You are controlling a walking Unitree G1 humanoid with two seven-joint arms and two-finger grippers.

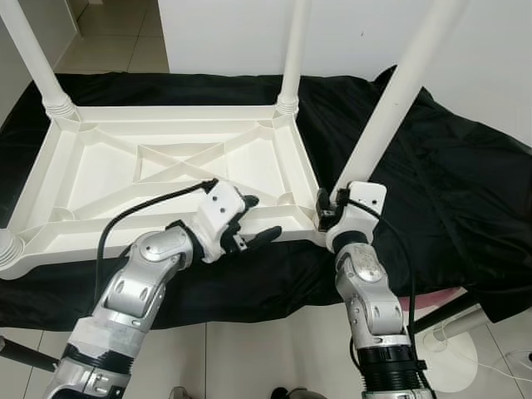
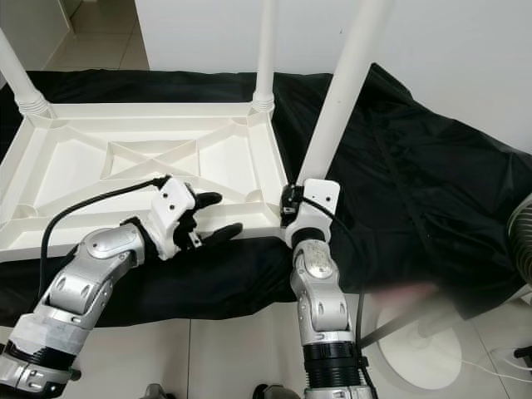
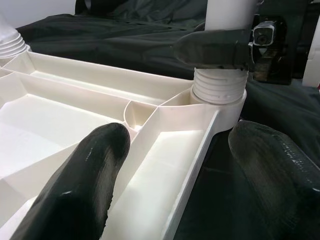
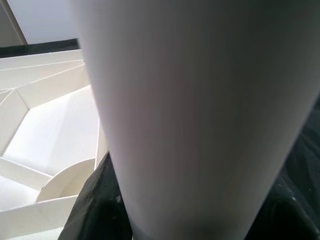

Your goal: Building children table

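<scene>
Right end effector [image 1: 331, 202] clamped on leg [image 1: 391, 104]; left end effector [image 1: 256, 223] open astride upturned tabletop [image 1: 166, 162] rim; black cloth [image 1: 449, 191] at 3 o'clock.

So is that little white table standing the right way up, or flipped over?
Flipped over. The table lies top-down on the black cloth, ribbed underside showing, legs pointing up. The right gripper grips the near leg at its base.

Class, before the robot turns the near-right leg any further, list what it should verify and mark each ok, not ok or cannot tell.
1. Right gripper clamped on the leg near its base: ok.
2. Leg's threaded end sitting in the corner socket: ok.
3. Thread fully home: cannot tell.
4. Left gripper bracing the tabletop, jaws open astride its near rim: ok.
5. Leg upright: not ok, it leans right.
6. Tabletop lying on the black cloth: ok.
</scene>
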